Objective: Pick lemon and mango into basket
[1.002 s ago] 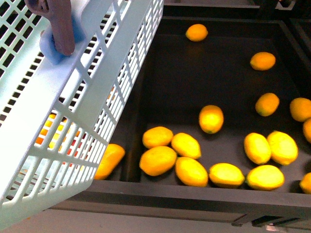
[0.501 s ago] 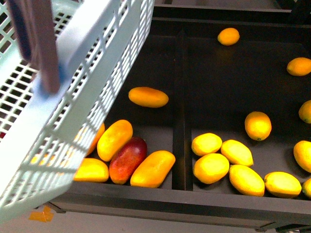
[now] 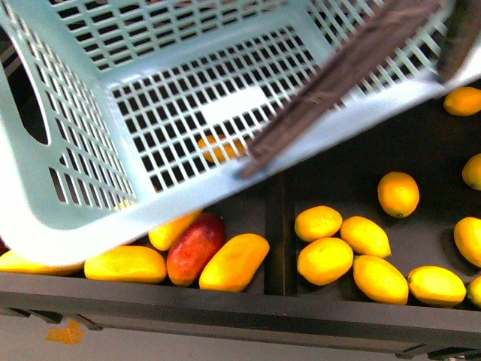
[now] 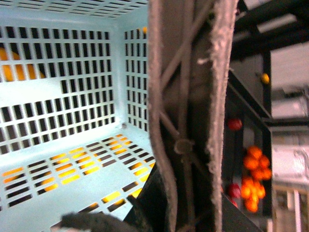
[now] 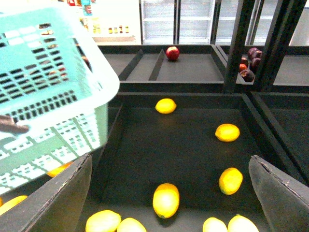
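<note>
Now basket (image 3: 68,218) is swung in from the left across the dark bin (image 3: 225,304), mouth shown, nothing inside. By its front edge mango (image 3: 234,262) and lemon (image 3: 325,260) lie unpicked; right tool (image 5: 170,159) is spread, left tool (image 4: 145,212) closure cannot be told.

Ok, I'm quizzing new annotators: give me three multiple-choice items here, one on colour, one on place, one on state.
1. The gripper finger across the basket rim is: A brown; B white; C green.
2. The red fruit lies: A in the basket; B between mangoes in the left compartment; C on the handle.
3. The right gripper is: A open, empty; B shut on fruit; C shut on the handle.
A: brown gripper finger crosses the rim. B: mangoes flank it. A: fingers apart, nothing between.
</note>
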`<control>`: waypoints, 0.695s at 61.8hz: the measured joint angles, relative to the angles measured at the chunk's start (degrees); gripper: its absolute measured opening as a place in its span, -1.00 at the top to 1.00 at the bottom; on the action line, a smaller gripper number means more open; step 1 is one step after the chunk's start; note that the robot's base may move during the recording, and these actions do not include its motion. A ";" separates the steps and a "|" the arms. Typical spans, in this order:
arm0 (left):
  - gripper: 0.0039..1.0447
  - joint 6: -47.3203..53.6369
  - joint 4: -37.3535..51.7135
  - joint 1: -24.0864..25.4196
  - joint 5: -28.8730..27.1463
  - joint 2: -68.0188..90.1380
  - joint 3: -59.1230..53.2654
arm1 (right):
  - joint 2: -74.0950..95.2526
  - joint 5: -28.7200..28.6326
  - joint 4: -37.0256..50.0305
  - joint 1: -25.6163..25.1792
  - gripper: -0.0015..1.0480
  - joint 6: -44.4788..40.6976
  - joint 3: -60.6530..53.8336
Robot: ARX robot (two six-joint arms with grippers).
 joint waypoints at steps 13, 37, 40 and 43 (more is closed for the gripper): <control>0.90 -0.15 0.85 -3.61 1.81 0.17 0.00 | 0.00 -0.02 0.00 0.00 -0.83 0.00 0.00; 0.90 0.74 1.20 -2.82 0.61 0.17 0.00 | 5.31 0.28 -9.18 -2.05 -0.83 5.95 3.48; 0.90 0.72 1.22 -2.80 0.50 0.17 0.00 | 13.00 -4.09 -11.28 -7.89 -0.83 10.14 5.31; 0.90 0.90 1.22 -2.84 0.87 0.17 0.00 | 21.79 -9.14 -5.68 -15.58 -0.83 11.34 5.75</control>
